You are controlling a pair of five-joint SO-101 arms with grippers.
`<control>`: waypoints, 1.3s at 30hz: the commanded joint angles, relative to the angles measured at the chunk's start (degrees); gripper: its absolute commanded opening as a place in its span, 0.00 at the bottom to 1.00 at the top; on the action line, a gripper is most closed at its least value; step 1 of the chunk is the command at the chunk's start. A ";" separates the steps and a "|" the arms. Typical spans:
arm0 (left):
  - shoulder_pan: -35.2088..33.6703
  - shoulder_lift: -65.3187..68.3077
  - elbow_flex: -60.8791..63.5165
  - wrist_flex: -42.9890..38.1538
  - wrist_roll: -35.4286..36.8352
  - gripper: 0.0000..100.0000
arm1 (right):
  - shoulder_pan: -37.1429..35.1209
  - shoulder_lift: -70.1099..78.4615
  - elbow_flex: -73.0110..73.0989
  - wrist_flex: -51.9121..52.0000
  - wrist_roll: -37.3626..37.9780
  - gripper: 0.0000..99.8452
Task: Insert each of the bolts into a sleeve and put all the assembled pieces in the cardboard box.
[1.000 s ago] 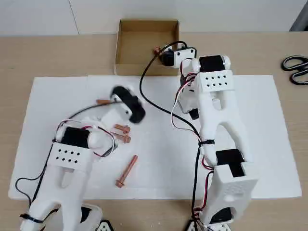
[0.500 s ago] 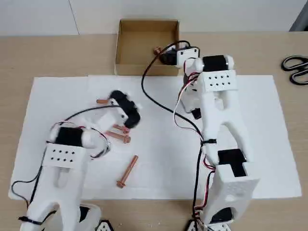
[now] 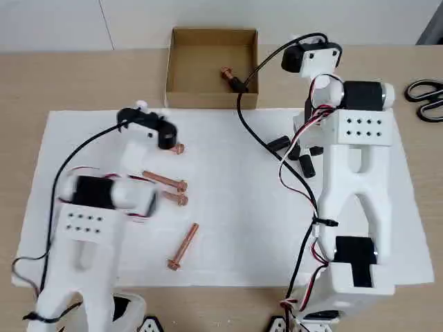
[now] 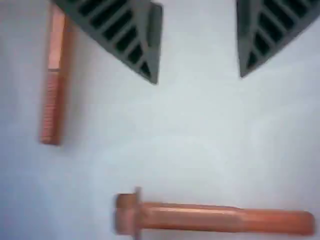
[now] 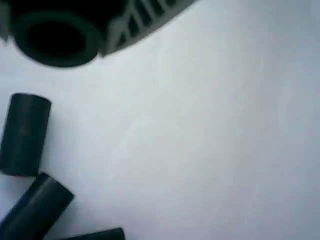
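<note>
Left gripper [image 4: 197, 77] hangs jaws apart, a bolt [image 4: 215, 220] just beyond its tips lying along their closing line, so best turn the wrist and pinch across the shank.

One sleeve [image 5: 100, 235] lies mostly cut off at the view's edge.

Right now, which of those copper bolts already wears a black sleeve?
The bolt inside the cardboard box; the other bolts lie bare on the white sheet.
</note>
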State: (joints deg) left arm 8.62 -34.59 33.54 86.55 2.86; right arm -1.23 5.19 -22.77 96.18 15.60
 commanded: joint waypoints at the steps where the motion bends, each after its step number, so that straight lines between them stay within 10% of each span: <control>1: 8.70 -1.58 -2.15 2.37 20.66 0.10 | 0.66 -3.47 -0.18 0.22 -0.53 0.00; 10: 11.96 -1.14 13.41 -7.56 44.13 0.10 | 0.66 -3.56 1.76 0.31 -0.53 0.00; 22: 12.13 -1.23 27.65 -17.58 26.64 0.10 | 0.40 -3.56 1.85 0.31 -0.62 0.00; 39: 17.85 -1.58 19.38 -11.69 26.11 0.10 | 0.40 -3.56 1.76 0.13 -0.62 0.00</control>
State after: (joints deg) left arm 24.79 -35.30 55.52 74.33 29.23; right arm -0.97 5.01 -20.75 96.35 15.60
